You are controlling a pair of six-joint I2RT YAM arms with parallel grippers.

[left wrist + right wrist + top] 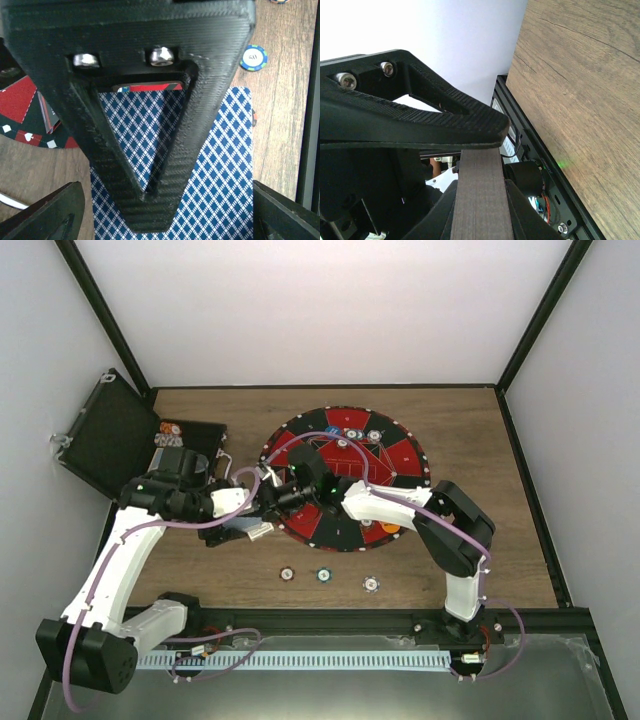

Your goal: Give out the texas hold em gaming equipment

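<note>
1. We are judging the right pincer to be pinching a card (220, 165). The card is filling the wrist view under the left finger and looming far larger than the chip (253, 57) lying on the table (200, 580) beside it, so we are reading the card as lifted.
2. The right pincer (283, 496) is hanging almost tip to tip with the left one, over the edge of the mat (400, 455). Its jaws are pressed almost together.
3. Risk: with the tips sitting this close, any sideways move is inviting a knock between fingers.
4. Risk: if both pincers are pulling on the card, it is likely bending or slipping out, possibly landing off its place.
5. Around: three chips (323, 575) are lying in a row behind both pincers, towards the bases. More chips (350, 433) are sitting on the mat beyond the right pincer. The open case (105, 435) is standing on the outer side of the left pincer.
6. Obstruction: the right arm is lying across the mat and covering part of it, so any placing there is calling for care.
</note>
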